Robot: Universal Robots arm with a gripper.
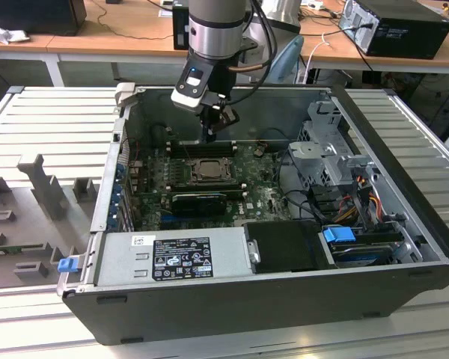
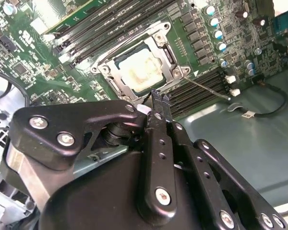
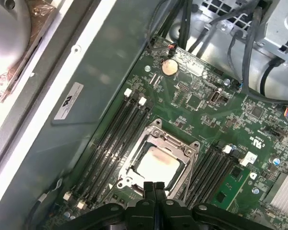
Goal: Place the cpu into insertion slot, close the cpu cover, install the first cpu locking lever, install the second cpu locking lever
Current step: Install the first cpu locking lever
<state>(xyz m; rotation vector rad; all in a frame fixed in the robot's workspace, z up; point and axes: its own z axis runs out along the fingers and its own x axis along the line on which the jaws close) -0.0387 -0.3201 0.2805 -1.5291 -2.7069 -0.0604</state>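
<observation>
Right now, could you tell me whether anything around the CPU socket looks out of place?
One thin locking lever sticks out sideways past the cpu cover across the memory slots, not latched. The cpu sits square in its window.

Robotics lab, at the bench: my silver-and-black jointed arm (image 1: 217, 37) hangs over an open black steel desktop computer case (image 1: 284, 310) with its green circuit board (image 1: 266, 198) exposed. The case stands on a ribbed silver-grey metal worktable (image 1: 60, 120). Grey moulded part fixtures (image 1: 49, 183) sit at the exterior view's left. Behind, pale wooden desks (image 1: 120, 34) carry trailing dark cables (image 1: 135, 13) and another black computer box (image 1: 396, 26).
</observation>
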